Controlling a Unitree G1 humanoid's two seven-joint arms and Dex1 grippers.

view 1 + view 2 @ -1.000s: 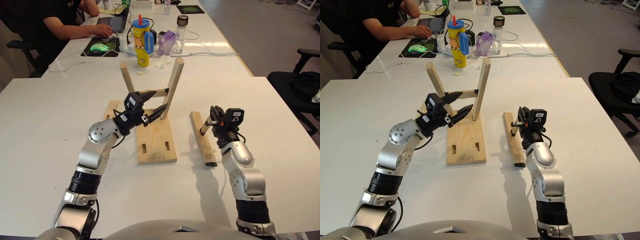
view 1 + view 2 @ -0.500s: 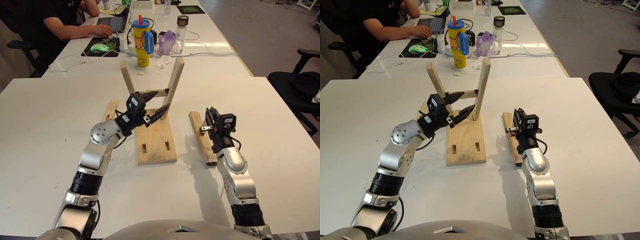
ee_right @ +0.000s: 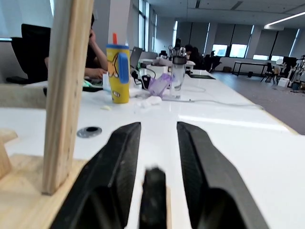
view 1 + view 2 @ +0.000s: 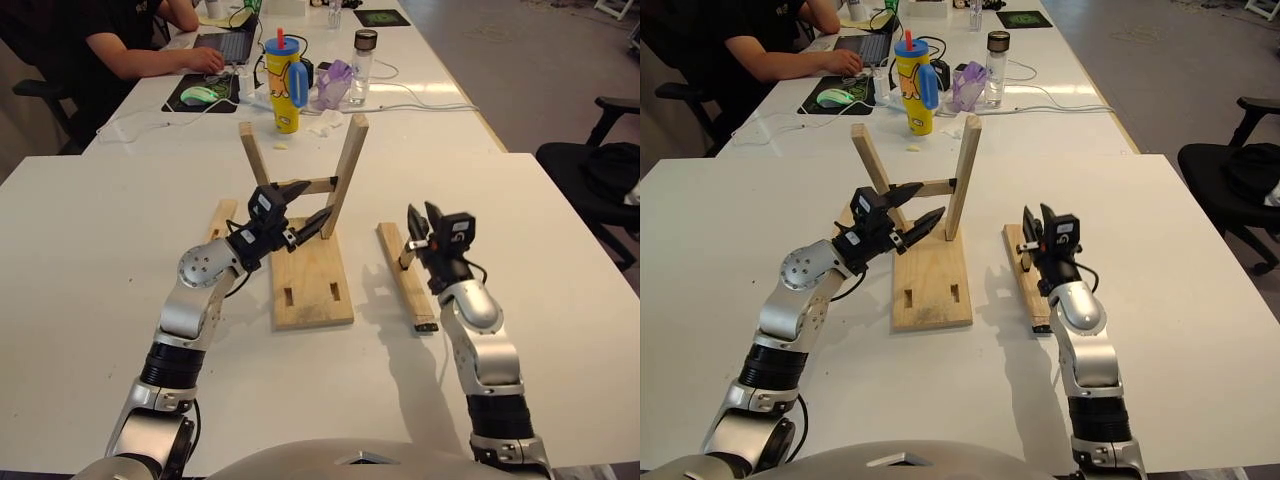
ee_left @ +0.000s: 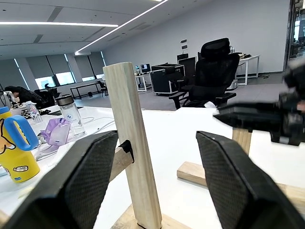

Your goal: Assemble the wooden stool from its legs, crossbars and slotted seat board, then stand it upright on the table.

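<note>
Seat board (image 4: 312,288) lies flat on surface (image 4: 100,230), long axis away from robot; legs (image 4: 350,170) point up. Left claw (image 4: 318,200) and right claw (image 4: 421,210) apart.

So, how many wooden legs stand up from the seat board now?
2. The left leg rises at the board's far left, the right leg at its far right; none seems hidden.

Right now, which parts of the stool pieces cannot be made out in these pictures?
- Eye views: the left end effector covers where the crossbar meets the left leg.
- Eye views: the left arm hides most of the loose wooden piece.
- Right wrist view: a dark shape between the fingers is too blurred to identify.
</note>
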